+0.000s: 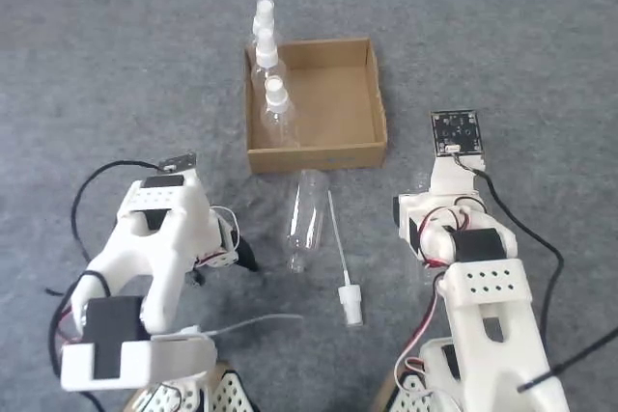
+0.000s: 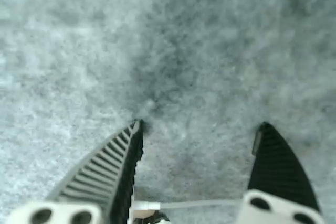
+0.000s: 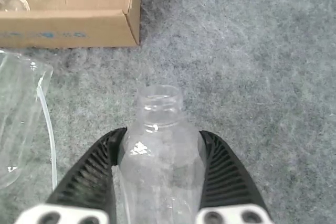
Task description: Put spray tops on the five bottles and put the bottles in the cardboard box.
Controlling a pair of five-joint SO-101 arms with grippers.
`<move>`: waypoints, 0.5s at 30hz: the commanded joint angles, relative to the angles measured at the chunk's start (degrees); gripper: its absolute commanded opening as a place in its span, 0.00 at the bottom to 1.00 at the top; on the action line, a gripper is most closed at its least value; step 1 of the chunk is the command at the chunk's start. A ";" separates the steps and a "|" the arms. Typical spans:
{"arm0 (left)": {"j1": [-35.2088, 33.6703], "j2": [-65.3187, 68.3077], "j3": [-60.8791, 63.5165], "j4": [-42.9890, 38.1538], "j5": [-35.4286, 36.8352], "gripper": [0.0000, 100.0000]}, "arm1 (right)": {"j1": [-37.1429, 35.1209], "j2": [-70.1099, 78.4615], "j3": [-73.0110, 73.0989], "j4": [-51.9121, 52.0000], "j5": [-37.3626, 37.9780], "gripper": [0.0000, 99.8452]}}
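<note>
Right pincer (image 3: 163,134) is pinching a clear held bottle (image 3: 160,153) by the body, one finger on each side, neck open with no top on. In the high view this arm sits at lower right of the frame. Left pincer (image 2: 201,127) is spread wide over bare grey tabletop (image 1: 502,65), nothing between the fingers; its arm is at lower left of the high view. Cardboard box (image 1: 362,147) is at upper centre, open on top. Three capped bottles (image 1: 278,108) with white spray tops sit in a line along its left wall. The farthest one pokes past the far edge; can't tell if it is inside. Loose bottle (image 1: 304,224), uncapped, lies on its side at centre, near the box's front wall but apart from it. Spray top (image 1: 350,304) lies just beside it at lower centre, its thin tube pointing up toward the box.
</note>
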 commanded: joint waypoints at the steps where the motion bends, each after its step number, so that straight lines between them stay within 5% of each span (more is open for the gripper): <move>1: 0.00 -0.79 -6.46 3.43 0.88 0.32 | 0.84 -1.98 -0.88 -1.36 0.70 0.01; 5: -0.09 -0.79 -11.21 9.41 -1.41 0.32 | 0.84 -1.98 -0.88 -1.36 0.70 0.01; 15: 0.35 -1.49 -12.18 10.11 -16.79 0.32 | 0.84 -1.98 -0.88 -1.36 0.70 0.01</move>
